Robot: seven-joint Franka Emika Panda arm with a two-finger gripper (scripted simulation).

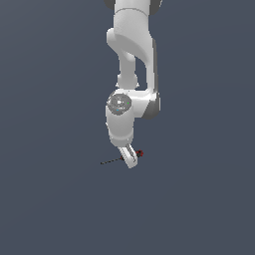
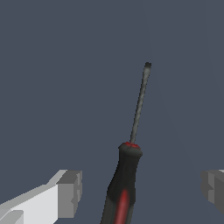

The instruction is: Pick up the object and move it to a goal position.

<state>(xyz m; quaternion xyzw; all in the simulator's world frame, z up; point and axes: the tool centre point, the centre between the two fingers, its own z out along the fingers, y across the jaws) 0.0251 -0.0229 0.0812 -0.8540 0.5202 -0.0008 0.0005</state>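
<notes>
The white arm (image 1: 130,60) comes down from the top edge of the exterior view, its links stacked almost vertically, with a bend partway where a round joint cap faces the camera. Below that joint the wrist tilts slightly toward the exterior view's right, and the gripper (image 1: 130,158) points down at the flat grey-blue floor (image 1: 50,199).

The screwdriver (image 1: 121,159) lies on the floor right at the gripper. In the exterior view its thin dark shaft sticks out toward the exterior view's left, and the red end of its handle shows just past the gripper on the exterior view's right. The white finger hides the middle of the tool.

The wrist view looks down between the fingers. One finger (image 2: 65,194), white with a grey pad, stands on one side of the handle, and the grey pad of the other finger (image 2: 213,189) shows at the opposite edge of the picture. The black-and-red handle of the screwdriver (image 2: 124,181) lies in the gap between them, nearer the first finger than the second, with clear floor showing on both sides. The shaft runs away from the handle to a small flat tip.

The jaws stand wide apart, straddling the handle without touching it. Neither pad presses on the tool.
</notes>
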